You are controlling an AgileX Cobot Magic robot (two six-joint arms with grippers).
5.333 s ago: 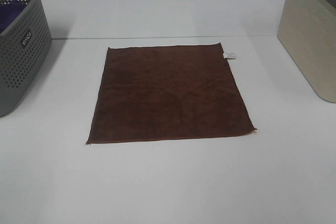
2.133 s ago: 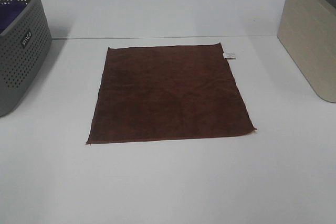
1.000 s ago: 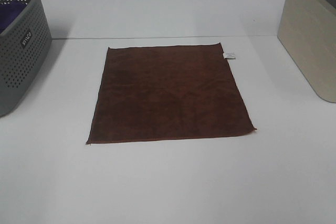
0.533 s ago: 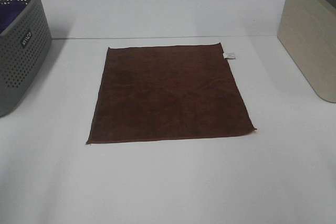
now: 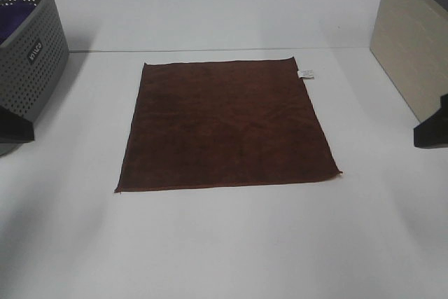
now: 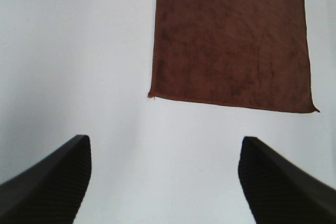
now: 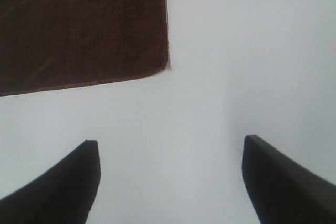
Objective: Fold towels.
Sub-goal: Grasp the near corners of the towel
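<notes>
Gripper count two: my left gripper (image 6: 164, 145), right gripper (image 7: 170, 142) both wide, empty. One towel (image 5: 227, 127) flat on bench (image 5: 224, 243).

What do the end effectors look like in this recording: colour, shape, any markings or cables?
The left end effector and the right end effector look alike. Each has two matte black fingers, wedge-shaped and tapering to blunt tips. Fine ribbing shows on the left one's surfaces. No markings, cables or other colours are visible.

Grey basket (image 5: 31, 68) left, beige bin (image 5: 413, 40) right
</notes>
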